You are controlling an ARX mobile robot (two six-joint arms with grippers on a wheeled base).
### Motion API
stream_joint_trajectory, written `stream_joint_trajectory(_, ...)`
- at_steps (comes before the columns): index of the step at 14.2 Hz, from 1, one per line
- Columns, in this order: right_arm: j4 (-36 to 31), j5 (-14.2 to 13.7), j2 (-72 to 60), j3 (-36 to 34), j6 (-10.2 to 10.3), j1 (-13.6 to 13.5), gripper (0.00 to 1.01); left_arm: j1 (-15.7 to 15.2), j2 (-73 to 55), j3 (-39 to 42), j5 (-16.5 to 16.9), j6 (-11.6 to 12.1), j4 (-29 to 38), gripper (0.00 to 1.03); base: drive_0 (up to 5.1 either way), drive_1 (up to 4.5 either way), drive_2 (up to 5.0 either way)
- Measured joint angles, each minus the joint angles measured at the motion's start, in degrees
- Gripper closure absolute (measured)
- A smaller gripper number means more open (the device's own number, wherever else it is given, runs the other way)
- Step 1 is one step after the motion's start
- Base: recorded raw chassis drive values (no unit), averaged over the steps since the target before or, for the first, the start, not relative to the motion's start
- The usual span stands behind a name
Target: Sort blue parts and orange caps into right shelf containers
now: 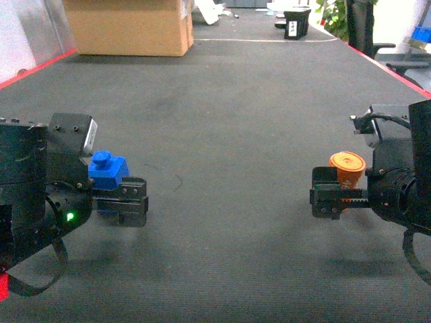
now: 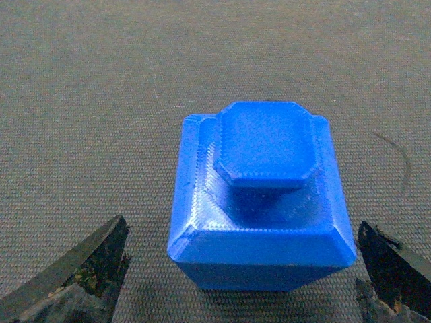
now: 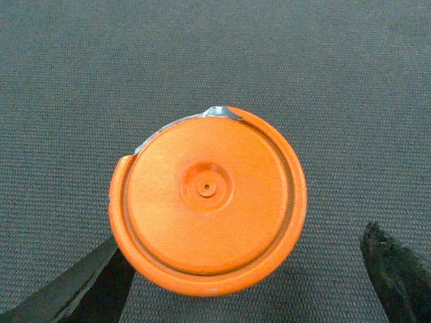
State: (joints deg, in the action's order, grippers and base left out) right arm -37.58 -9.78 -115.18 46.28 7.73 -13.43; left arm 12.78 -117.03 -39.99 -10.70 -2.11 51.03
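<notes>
Head view gives me both arms low over the dark grey table [image 1: 222,134]; my left gripper [image 1: 131,200] sits at the left edge with a blue part [image 1: 108,171] just behind its fingers, and my right gripper [image 1: 326,195] mirrors it at the right with an orange cap [image 1: 347,167] just behind; left wrist view shows the blue part [image 2: 259,202] standing upright on the mat between the two dark fingertips [image 2: 81,269], jaws wide, clear gaps either side; right wrist view shows the orange cap [image 3: 209,219], flat face up, centred between spread fingertips [image 3: 397,269]; a gap shows on its right, while the left finger lies in shadow close under its rim, contact unclear; a cardboard box [image 1: 128,27] stands far back left.
</notes>
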Motion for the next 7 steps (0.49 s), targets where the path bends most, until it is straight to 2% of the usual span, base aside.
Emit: stream_joint_trajectory(7, 0.1, -1.4, -2.1, 2.5, 1.6, 0.3, 0.04, -0.9, -3.3, -3.6, -0.3, 0.6, 0.6, 0.05, 0.0, 0.00, 0.0)
